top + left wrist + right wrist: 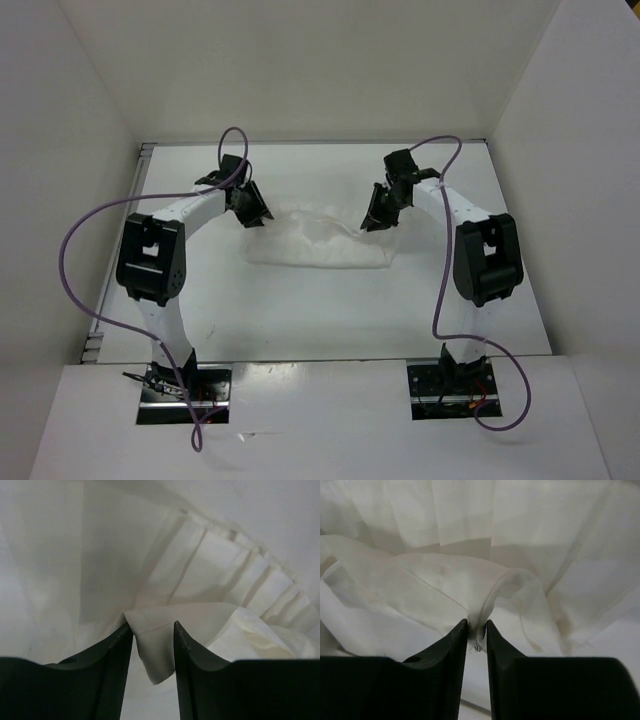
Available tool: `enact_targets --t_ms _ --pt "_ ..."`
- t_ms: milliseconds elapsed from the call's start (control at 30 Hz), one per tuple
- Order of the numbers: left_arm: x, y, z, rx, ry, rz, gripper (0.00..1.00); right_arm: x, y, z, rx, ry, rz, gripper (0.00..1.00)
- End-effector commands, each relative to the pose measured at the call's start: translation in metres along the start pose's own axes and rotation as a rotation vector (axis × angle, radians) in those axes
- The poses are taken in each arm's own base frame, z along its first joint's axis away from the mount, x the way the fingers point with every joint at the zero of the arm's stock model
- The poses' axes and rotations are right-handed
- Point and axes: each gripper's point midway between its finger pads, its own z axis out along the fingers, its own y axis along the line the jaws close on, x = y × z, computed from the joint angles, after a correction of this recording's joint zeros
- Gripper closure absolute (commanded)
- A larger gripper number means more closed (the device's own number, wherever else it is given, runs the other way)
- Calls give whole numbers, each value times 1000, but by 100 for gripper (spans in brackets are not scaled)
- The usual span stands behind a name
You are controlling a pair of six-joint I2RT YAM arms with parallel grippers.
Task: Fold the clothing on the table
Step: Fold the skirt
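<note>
The clothing (pixel 320 243) lay bunched in a low, wide heap on the white bench (pixel 320 315), about mid-width and toward the far half, between the two arms. The left arm (pixel 150 262) reached in from its side with its jaws at the heap's left end. The right arm (pixel 487 255) reached in from the other side with its jaws at the heap's right end, tips angled down and inward. In the left wrist view, the left jaws stood partly open, with a clear gap between the two dark tips. A folded corner of the cloth lay in that gap, meeting both inner faces near the top but not squeezed flat. Pleated folds fanned out beyond it. In the right wrist view, the right jaws were nearly closed, showing only a thin slit. A ridge of the cloth was pinched in that slit and looped up out of it, with soft wrinkled layers spreading to either side. From above, the heap's near edge ran fairly straight and its far edge was uneven.
</note>
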Motion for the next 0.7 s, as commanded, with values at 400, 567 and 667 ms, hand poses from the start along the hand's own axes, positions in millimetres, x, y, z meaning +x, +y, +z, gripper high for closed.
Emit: enact_targets --t_ms 400,567,667 --pt "-96 -32 -58 125 -347 -15 31 -87 13 -101 70 -566 19 53" --pt "-30 -37 -56 188 -204 73 62 -37 39 -57 13 -365 -159 62" --pt "3 -33 -46 229 -128 83 92 -32 57 -32 -29 -288 -216 62"
